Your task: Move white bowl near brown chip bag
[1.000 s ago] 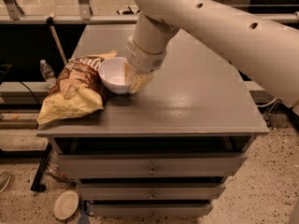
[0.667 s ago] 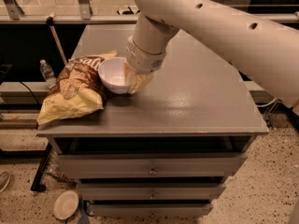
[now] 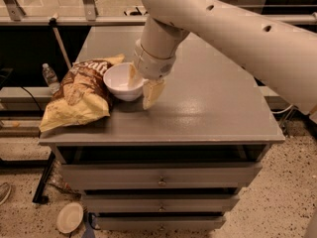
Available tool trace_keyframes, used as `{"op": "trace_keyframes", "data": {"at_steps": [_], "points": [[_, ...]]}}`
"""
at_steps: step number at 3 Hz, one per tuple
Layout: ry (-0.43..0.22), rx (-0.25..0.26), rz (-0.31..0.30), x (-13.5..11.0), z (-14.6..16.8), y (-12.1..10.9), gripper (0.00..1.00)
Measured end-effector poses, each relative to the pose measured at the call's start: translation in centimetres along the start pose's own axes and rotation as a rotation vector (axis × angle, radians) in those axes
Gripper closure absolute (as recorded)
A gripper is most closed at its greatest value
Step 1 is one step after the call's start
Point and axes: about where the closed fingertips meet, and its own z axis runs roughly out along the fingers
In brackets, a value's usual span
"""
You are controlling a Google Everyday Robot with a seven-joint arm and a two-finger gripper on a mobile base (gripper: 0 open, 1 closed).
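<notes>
Grey table [image 3: 213, 108] carries white bowl [image 3: 118, 79] just beside brown chip bag [image 3: 79, 93]. Pincer [image 3: 142, 90] releases the bowl's 3 o'clock rim; bowl judged light, rigid, slippery.

The small round white bowl [image 3: 118, 81] sits on the grey cabinet [image 3: 218, 108], just right of the crinkly brown chip bag [image 3: 79, 95]. The two-finger gripper [image 3: 142, 86] apparently releases its right rim.
</notes>
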Motion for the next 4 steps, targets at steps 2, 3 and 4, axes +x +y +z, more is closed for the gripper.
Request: {"op": "trace_keyframes", "data": {"at_steps": [2, 3, 4], "points": [[-0.001, -0.002, -0.001, -0.1, 0.1, 0.0, 0.00], [0.022, 0.000, 0.003, 1.2, -0.8, -0.5, 0.00], [0.082, 0.017, 0.036, 4.0, -3.1, -0.7, 0.00]]}}
